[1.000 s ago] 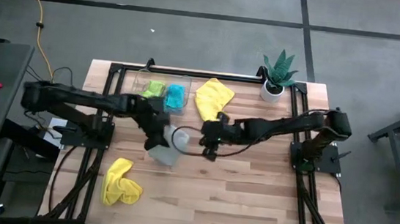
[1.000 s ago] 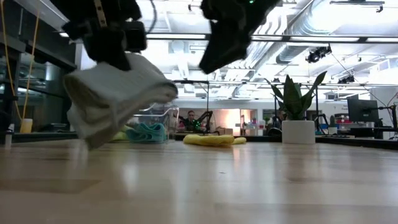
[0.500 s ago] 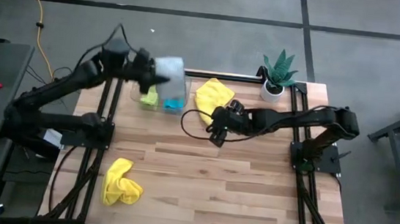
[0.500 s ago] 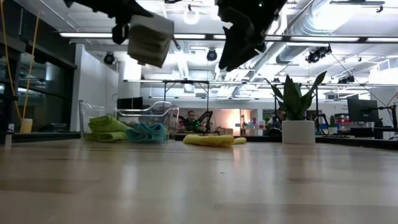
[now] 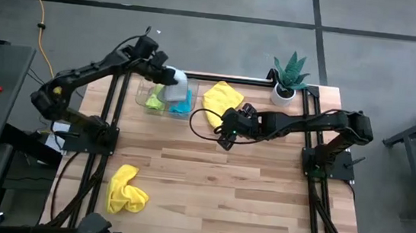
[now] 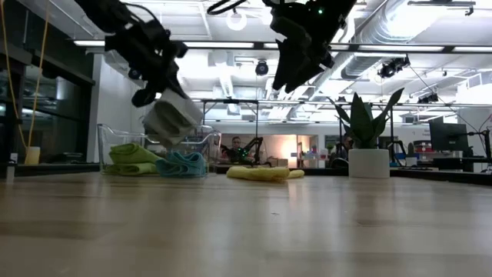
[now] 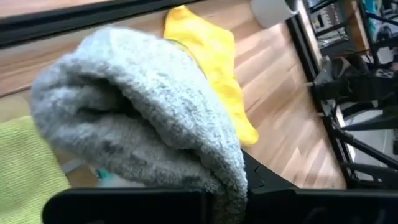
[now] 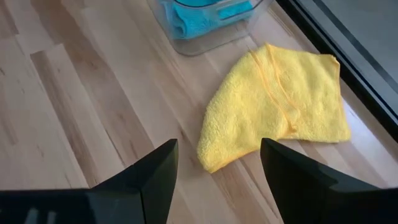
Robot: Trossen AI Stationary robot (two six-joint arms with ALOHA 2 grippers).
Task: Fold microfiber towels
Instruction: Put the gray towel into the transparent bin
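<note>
While the left gripper [image 5: 164, 74] clamps the grey towel [image 5: 174, 84], above the tray [image 5: 148, 99], the right gripper [image 5: 230, 126] gapes.

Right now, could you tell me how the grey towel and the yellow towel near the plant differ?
The grey towel is folded into a bundle and held aloft by the shut left gripper over the clear tray; the yellow towel near the plant lies loose and unfolded on the table, below the open right gripper. Both are plush cloths.

The folded light grey plush towel [image 5: 174, 85] hangs above the clear plastic tray [image 5: 186, 108], which sits left of the flat yellow plush towel [image 5: 221, 101] on the wooden tabletop [image 5: 247, 189].
</note>
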